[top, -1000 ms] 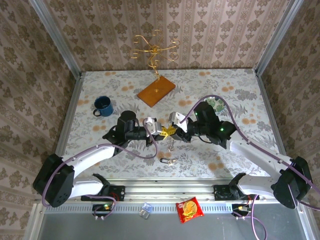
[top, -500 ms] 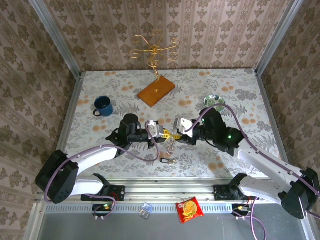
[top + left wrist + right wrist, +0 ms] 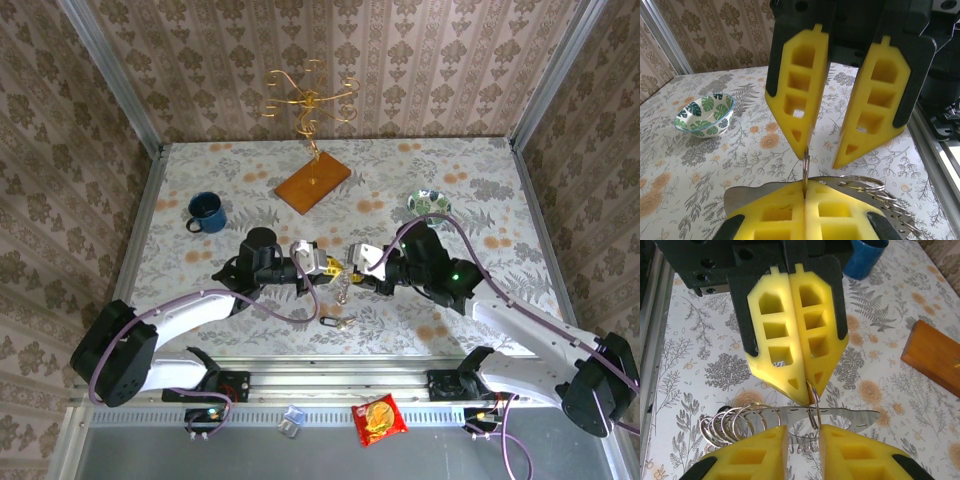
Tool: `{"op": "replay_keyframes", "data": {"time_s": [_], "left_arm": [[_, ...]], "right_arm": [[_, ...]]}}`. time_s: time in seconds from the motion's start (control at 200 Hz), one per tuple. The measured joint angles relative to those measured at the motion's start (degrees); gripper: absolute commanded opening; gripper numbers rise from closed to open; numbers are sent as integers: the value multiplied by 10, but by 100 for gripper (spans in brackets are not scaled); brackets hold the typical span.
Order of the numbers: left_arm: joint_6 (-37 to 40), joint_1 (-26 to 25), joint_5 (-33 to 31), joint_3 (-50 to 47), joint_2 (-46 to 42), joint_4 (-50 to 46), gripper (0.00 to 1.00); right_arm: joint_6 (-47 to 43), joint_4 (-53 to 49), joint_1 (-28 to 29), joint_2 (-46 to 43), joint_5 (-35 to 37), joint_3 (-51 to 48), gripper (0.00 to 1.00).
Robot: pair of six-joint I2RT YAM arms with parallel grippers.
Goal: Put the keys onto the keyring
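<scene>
Evidently the left pincer (image 3: 804,186) is pressed together on the keyring (image 3: 804,169), holding it upright and steady so the right pincer (image 3: 822,159), slightly open opposite, can work at it. The keys (image 3: 333,322) seem to lie on the table (image 3: 200,170), lower centre of the overhead view. No writing is readable.

Blue enamel mug (image 3: 205,212): rear left on floral-print table (image 3: 480,180). Orange wooden slab (image 3: 313,183): rear centre, gold wire stand (image 3: 308,98) on it. Leaf-patterned round bowl (image 3: 428,204): right, behind right gripper (image 3: 349,268). Left gripper (image 3: 325,266) faces it tip to tip mid-table, thin silvery metal keyring (image 3: 805,169) between. Small dark-headed metal key (image 3: 332,322): on table, before grippers.
</scene>
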Motion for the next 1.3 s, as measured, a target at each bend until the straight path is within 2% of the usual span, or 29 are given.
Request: {"op": "replay_keyframes", "data": {"time_s": [0.185, 0.29, 0.41, 0.49, 0.55, 0.685, 0.88, 1.105, 1.3], "left_arm": [[0, -5, 0, 0, 0, 0, 0], [0, -6, -1, -1, 0, 3, 0], [0, -5, -5, -4, 0, 4, 0], [3, -6, -9, -6, 0, 4, 24], [9, -6, -15, -6, 0, 4, 29], [27, -7, -23, -3, -2, -15, 29], [67, -11, -35, 21, -12, -74, 19], [88, -14, -39, 30, -16, -105, 26], [92, -14, -41, 30, -21, -108, 23]], "right_arm": [[7, 15, 1, 11, -6, 0, 16], [14, 22, 2, 12, -8, 0, 0], [15, 22, 2, 16, -9, 0, 0], [12, 16, 2, 19, -10, 3, 0], [6, 0, 2, 23, -10, 12, 0], [-23, -57, 7, 37, -7, 52, 0], [-72, -140, 23, 68, 19, 123, 0], [-103, -188, 45, 85, 52, 152, 0], [-110, -200, 49, 90, 72, 158, 0]]}}
